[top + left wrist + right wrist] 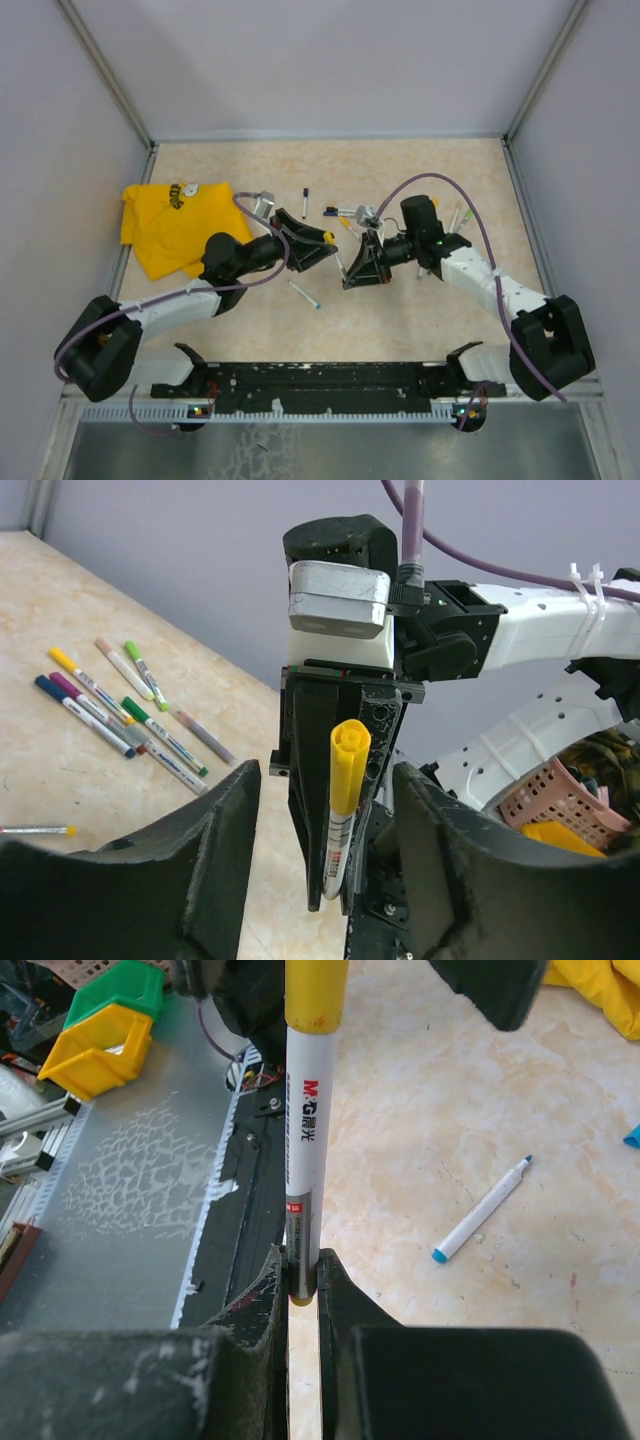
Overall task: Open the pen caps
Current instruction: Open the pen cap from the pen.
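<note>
Yellow pen cap sits on the end of a white pen, which the right gripper clamps by its other end above the table. Left gripper has its jaws apart, one on either side of the cap, neither visibly touching it.

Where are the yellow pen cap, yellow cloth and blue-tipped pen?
yellow plastic pen cap (348,770), left wrist view, its side.
yellow cloth (170,235), top view, its middle.
blue-tipped white pen (482,1210), right wrist view, mid-barrel.
</note>
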